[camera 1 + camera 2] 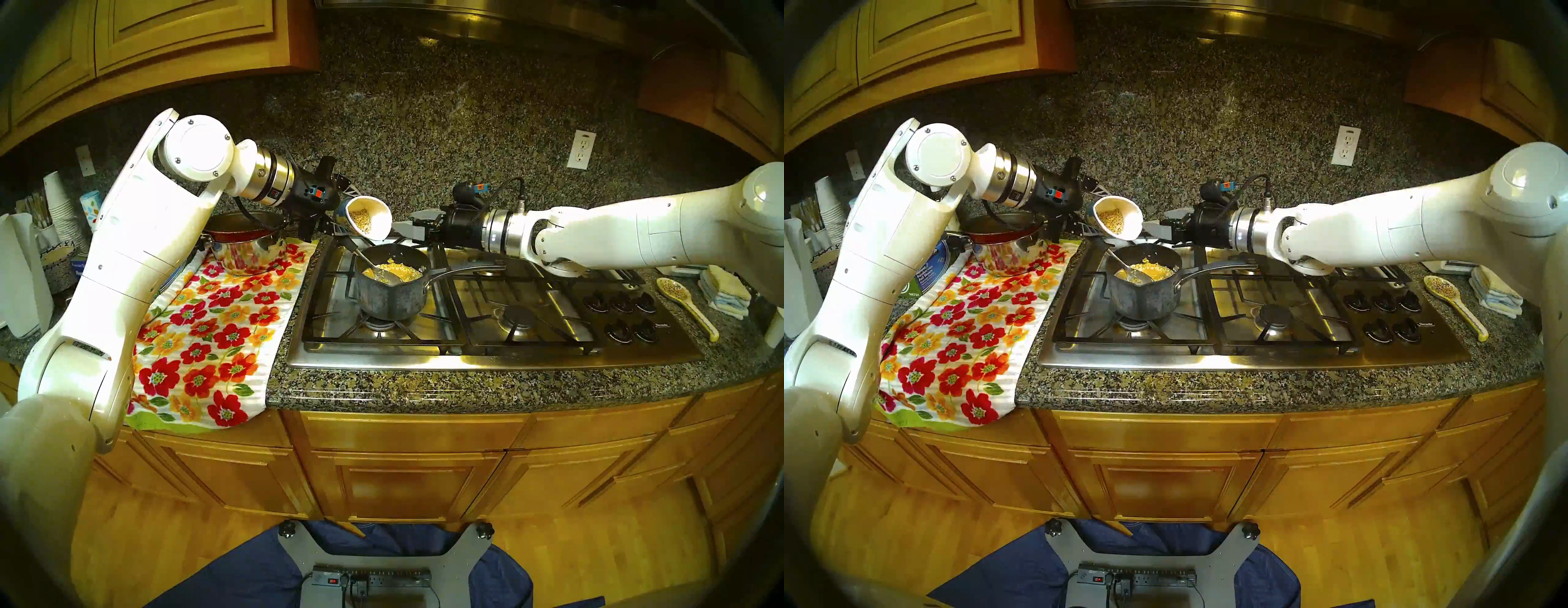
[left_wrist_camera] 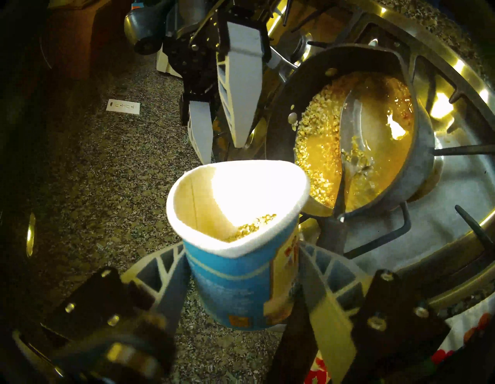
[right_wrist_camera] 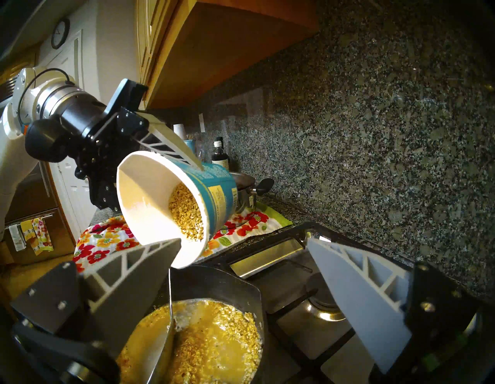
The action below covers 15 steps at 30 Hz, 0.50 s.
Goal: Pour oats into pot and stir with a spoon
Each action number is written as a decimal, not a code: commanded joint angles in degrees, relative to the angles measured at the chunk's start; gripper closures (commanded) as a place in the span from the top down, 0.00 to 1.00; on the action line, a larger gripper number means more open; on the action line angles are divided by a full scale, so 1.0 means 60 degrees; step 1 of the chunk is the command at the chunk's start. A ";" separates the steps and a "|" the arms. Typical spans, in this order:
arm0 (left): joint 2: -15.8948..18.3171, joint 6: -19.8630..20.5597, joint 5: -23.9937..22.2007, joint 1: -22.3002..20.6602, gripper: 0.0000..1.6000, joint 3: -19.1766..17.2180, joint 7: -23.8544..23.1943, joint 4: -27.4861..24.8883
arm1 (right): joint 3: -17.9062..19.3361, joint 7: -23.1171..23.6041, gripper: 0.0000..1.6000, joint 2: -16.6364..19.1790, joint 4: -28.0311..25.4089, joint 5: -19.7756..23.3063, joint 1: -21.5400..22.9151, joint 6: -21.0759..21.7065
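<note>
My left gripper (image 1: 339,217) is shut on a white paper cup with a blue label (image 1: 368,220) (image 2: 235,281). The cup is tipped on its side, with its mouth over the far left rim of the dark grey pot (image 1: 390,293). Some oats (image 3: 186,214) lie inside the cup. More oats (image 1: 399,271) float in yellowish liquid in the pot. The silver spoon (image 1: 373,267) rests in the pot, its handle leaning on the far left rim. My right gripper (image 3: 242,241) is open and holds nothing. It hovers just behind and right of the pot, near the cup's mouth.
The pot stands on the gas cooktop (image 1: 509,297), with its thin handle pointing right and the knobs (image 1: 619,314) further right. A steel pot with a red pan (image 1: 248,250) sits on a floral towel (image 1: 212,331). A ceramic spoon rest (image 1: 683,301) and folded cloths (image 1: 725,293) lie at the right.
</note>
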 commanded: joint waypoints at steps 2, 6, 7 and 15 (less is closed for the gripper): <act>0.0042 -0.0058 0.0308 -0.0019 0.45 -0.0051 0.0311 -0.0452 | 0.0197 0.0021 1.00 0.0000 0.0068 0.0024 0.0365 -0.0053; 0.0030 -0.0069 0.0425 0.0017 0.45 -0.0040 0.0390 -0.0548 | 0.0197 0.0021 1.00 0.0000 0.0068 0.0025 0.0365 -0.0053; 0.0013 -0.0052 0.0427 0.0012 0.45 -0.0041 0.0386 -0.0556 | 0.0197 0.0022 1.00 0.0000 0.0068 0.0025 0.0365 -0.0053; -0.0033 -0.0057 0.0636 -0.0056 0.45 -0.0026 0.0448 -0.0786 | 0.0197 0.0023 1.00 -0.0001 0.0071 0.0025 0.0362 -0.0054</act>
